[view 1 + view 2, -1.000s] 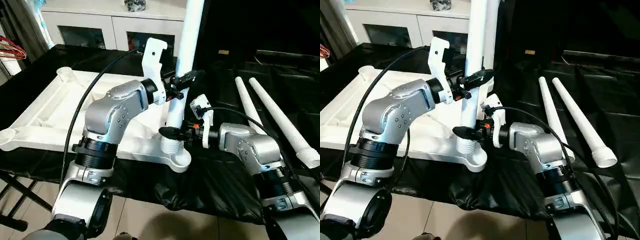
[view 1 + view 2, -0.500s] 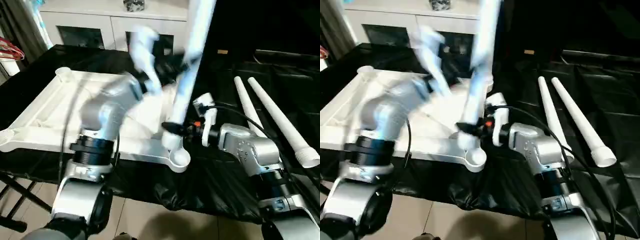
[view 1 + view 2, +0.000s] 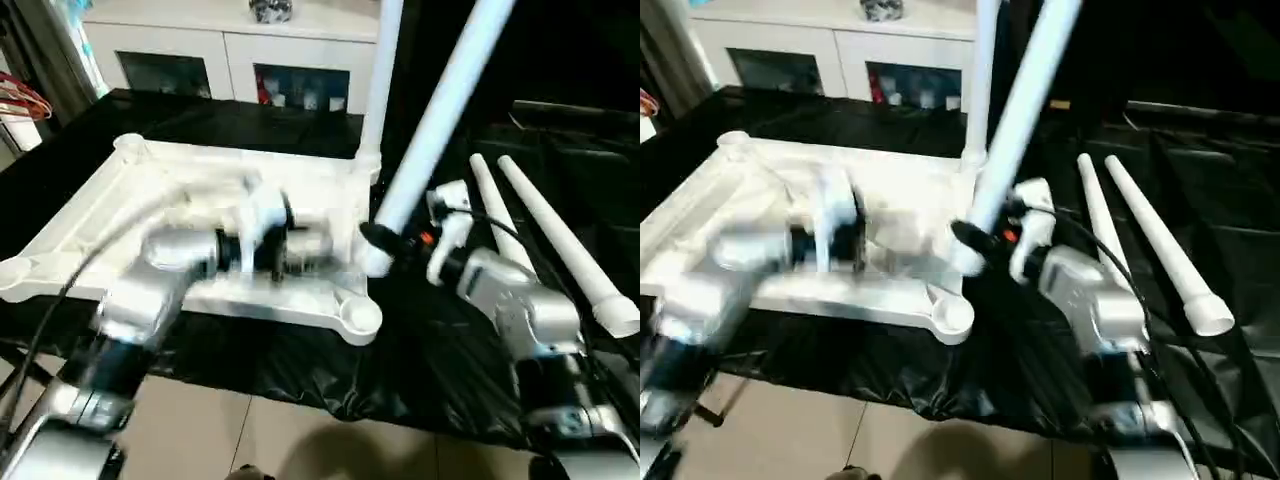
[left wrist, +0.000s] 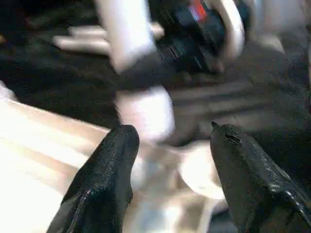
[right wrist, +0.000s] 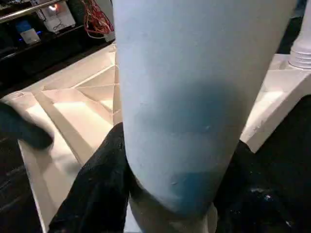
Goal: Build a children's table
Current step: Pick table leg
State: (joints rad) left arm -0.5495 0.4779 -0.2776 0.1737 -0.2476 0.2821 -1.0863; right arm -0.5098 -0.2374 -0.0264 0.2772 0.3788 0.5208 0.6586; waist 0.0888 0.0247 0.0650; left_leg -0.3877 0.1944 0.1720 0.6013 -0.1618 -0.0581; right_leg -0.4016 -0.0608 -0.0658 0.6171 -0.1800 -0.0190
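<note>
The white tabletop [image 3: 150, 190] lies ribbed side up on the black-draped table. One white leg [image 3: 378, 90] stands upright in its far right corner. My right gripper [image 3: 385, 240] is shut on the lower end of a second leg [image 3: 440, 120], which leans up and to the right, its bottom end just off the tabletop's right edge. The near right corner socket [image 3: 360, 315] holds nothing. My left gripper [image 4: 170, 131] is open and holds nothing; its arm [image 3: 180, 260] reaches low across the tabletop, short of the held leg.
Two loose white legs [image 3: 500, 215] [image 3: 565, 240] lie side by side on the black cloth at the right. A white cabinet [image 3: 230, 40] stands behind the table. Red cables [image 3: 20, 100] hang at the far left. The floor shows below the table's front edge.
My left gripper has let go of the leg and swung down and left over the tabletop. The right gripper has lifted the leg off the near right corner and tipped it rightward.
</note>
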